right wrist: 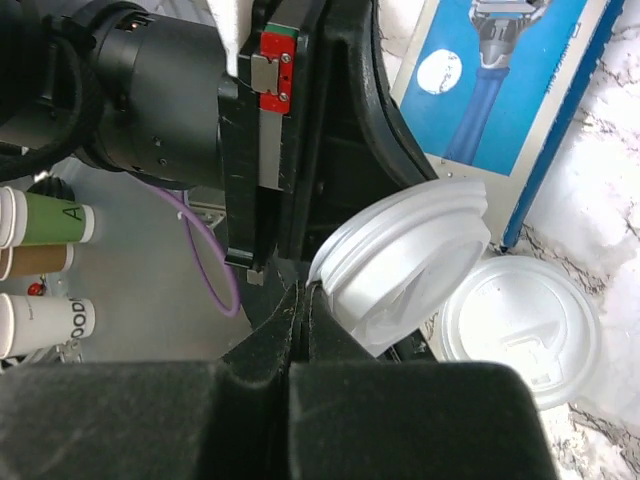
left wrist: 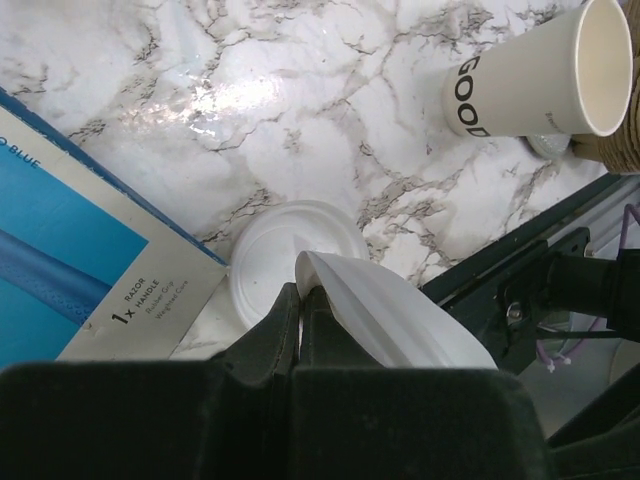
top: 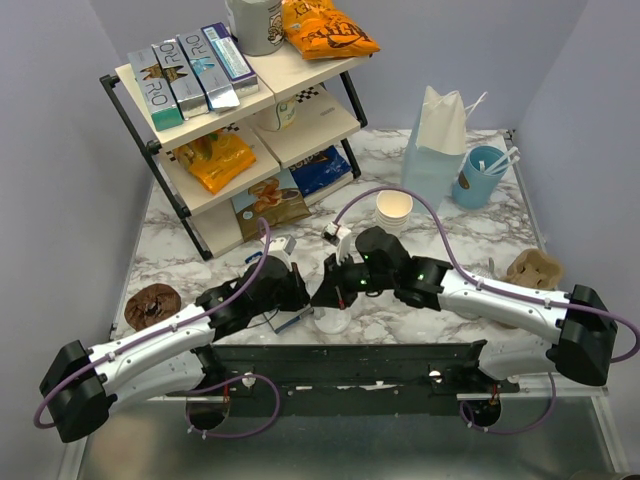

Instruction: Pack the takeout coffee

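Pinching one white sip lid [right wrist: 400, 250] with both pincers: my left pincer [left wrist: 300, 300] is closed tight on its rim, and my right pincer [right wrist: 303, 300] is closed tight on the rim too. The lid hangs tilted between them, well above the table [top: 480, 235]. It is a bare lid, and where a finished coffee stands I cannot tell.

A flat lid [right wrist: 525, 335] lies on the marble at 5 o'clock of the held one in my right wrist view, by a corner of the razor box [right wrist: 500, 90].

From above, the cup stack [top: 394, 210] stands at 1 o'clock of my pincers. The blue bag [top: 435, 150] is farther along the same way, and a brown carrier [top: 533, 268] is at 3 o'clock.

Three small cups [right wrist: 35, 262] show at the 9 o'clock edge of my right wrist view, too small to judge.
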`<action>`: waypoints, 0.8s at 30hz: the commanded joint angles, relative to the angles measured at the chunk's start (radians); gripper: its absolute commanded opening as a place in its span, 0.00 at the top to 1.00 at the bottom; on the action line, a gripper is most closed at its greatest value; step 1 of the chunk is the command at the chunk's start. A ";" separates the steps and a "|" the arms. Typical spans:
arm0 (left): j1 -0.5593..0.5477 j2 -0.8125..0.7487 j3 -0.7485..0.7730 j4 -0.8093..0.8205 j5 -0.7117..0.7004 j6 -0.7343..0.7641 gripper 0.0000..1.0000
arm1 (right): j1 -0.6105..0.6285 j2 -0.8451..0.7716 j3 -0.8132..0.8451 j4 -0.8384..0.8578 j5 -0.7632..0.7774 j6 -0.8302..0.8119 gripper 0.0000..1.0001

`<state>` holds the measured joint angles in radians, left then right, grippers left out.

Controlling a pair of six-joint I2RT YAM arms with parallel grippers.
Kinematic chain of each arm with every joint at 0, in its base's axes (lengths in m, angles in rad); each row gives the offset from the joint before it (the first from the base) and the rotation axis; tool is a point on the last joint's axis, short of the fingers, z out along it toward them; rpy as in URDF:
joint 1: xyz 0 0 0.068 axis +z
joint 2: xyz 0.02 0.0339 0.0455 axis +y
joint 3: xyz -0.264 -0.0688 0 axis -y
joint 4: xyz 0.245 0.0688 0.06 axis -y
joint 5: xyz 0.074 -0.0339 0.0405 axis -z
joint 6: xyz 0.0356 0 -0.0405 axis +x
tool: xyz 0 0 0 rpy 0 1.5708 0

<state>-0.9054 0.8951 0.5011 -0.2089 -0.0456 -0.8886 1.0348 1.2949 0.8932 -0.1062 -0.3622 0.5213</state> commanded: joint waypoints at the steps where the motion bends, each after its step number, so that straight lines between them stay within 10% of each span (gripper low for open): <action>1: -0.016 -0.008 0.030 0.082 0.053 -0.033 1.00 | 0.016 -0.023 0.012 0.133 -0.042 -0.021 0.99; 9: -0.016 -0.025 0.031 0.065 0.053 -0.050 1.00 | 0.025 0.032 0.081 -0.134 0.322 -0.031 0.99; 16: -0.016 -0.071 0.007 0.069 0.053 -0.041 1.00 | 0.028 0.043 0.090 -0.205 0.370 -0.017 0.43; 24: -0.016 -0.104 -0.013 0.077 0.053 -0.044 1.00 | 0.028 0.014 0.072 -0.188 0.313 0.005 0.32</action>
<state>-0.9184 0.8082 0.4984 -0.1596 -0.0147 -0.9241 1.0630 1.3239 0.9749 -0.2749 -0.0708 0.5236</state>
